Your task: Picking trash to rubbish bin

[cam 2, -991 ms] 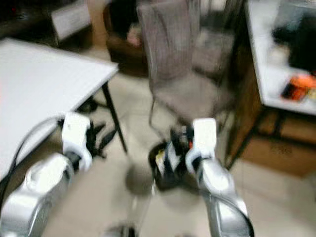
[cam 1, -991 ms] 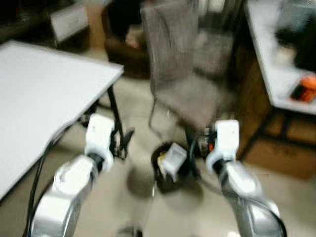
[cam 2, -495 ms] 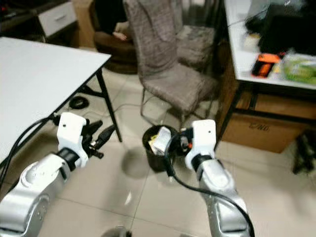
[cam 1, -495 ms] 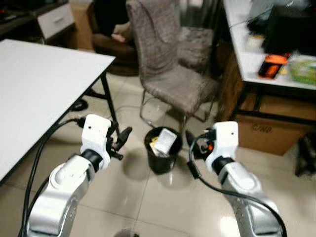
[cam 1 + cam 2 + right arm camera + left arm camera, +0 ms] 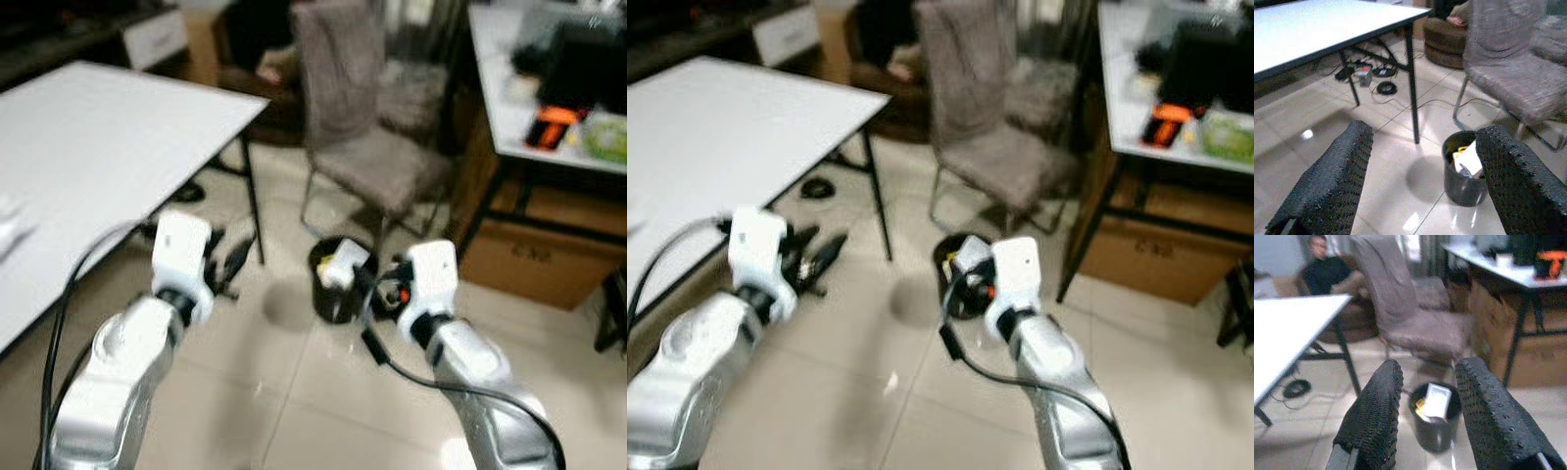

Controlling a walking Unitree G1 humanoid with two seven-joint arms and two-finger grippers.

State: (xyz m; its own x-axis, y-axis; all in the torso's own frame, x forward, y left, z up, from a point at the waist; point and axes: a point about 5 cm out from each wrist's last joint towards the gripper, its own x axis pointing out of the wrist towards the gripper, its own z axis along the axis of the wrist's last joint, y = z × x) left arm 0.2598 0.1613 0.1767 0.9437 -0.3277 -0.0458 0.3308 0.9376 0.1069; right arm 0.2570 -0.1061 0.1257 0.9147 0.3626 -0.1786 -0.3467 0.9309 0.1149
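Head views blurred, rubbish bin [image 5: 335, 292] partly hidden, trash [image 5: 1436, 400] perhaps cardboard

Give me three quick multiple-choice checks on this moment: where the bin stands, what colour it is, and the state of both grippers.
1. Where does the rubbish bin stand?
A. on the white table
B. on the floor before the grey chair
C. on the chair seat

2. What colour is the bin?
A. black
B. red
C. white

3. How are the left gripper and right gripper?
A. both open and empty
B. both shut on trash
C. one holds a cup

Answers: 1 B, it sits on the tiles by the chair legs; 2 A, dark walls; 3 A, fingers spread with nothing between.
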